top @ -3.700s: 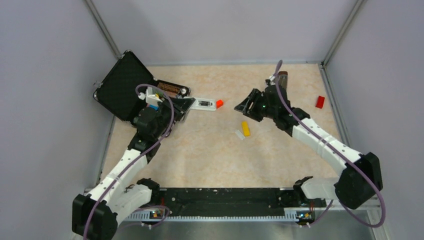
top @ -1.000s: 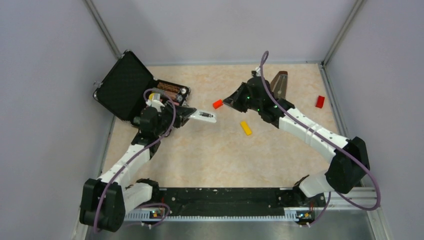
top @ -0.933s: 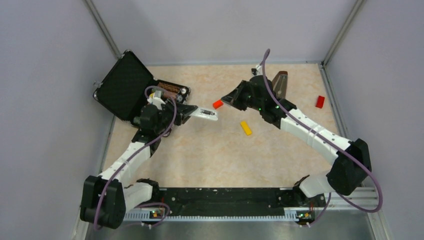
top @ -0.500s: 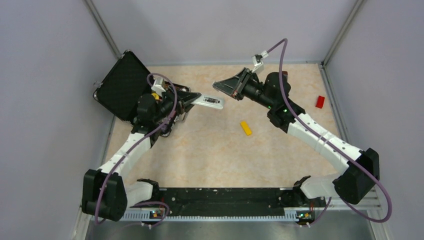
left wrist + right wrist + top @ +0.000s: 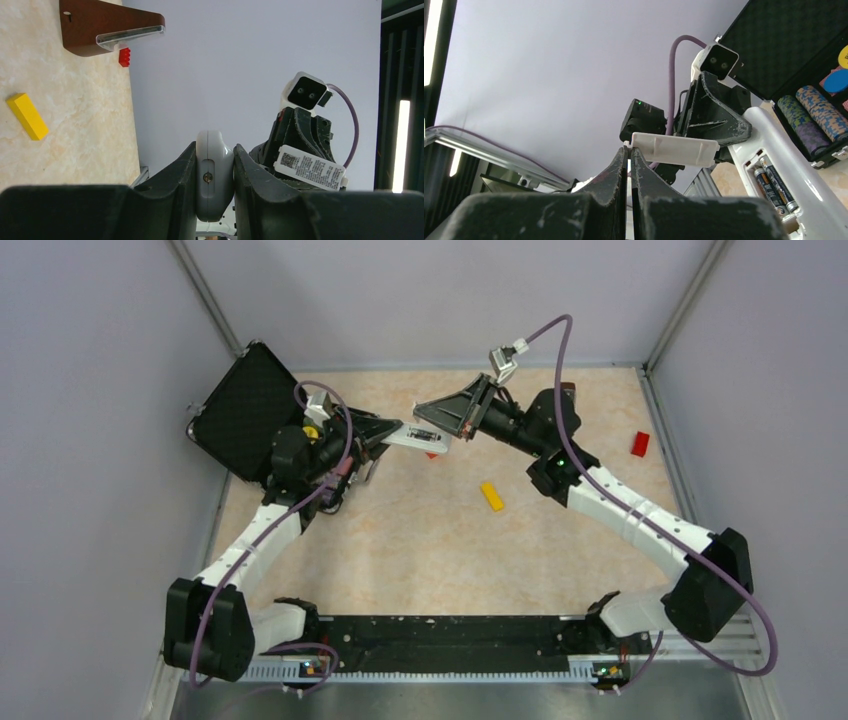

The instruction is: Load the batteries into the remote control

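Batteries (image 5: 775,184) lie side by side in the back recess of the remote control (image 5: 811,192), which the left gripper (image 5: 215,155) clamps edge-on above the table (image 5: 420,540). Right gripper (image 5: 629,156) pinches the battery cover (image 5: 674,149) by one end. Best to square the cover with the recess first, then slide it home gently.
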Robot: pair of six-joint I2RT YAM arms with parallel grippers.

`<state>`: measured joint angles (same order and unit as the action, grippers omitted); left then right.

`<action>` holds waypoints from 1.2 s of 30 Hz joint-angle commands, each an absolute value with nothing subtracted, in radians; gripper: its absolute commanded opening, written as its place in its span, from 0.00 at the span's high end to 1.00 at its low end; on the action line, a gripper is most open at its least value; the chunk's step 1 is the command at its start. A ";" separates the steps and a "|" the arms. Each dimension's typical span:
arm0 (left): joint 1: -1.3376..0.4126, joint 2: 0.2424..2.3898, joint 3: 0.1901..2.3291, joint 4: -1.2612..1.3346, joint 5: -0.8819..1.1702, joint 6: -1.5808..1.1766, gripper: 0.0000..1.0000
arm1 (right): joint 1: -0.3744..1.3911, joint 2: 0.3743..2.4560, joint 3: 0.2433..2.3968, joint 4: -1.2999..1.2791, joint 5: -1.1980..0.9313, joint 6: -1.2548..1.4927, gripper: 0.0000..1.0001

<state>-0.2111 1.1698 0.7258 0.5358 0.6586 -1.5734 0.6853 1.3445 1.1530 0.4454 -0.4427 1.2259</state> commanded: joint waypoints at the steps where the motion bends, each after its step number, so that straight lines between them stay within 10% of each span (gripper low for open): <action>1: -0.210 1.161 0.765 0.654 0.670 -1.595 1.00 | 0.709 1.368 1.145 0.526 -0.471 1.266 1.00; 36: -0.212 1.173 0.725 0.721 0.685 -1.586 1.00 | 0.726 1.434 1.150 0.563 -0.454 1.324 1.00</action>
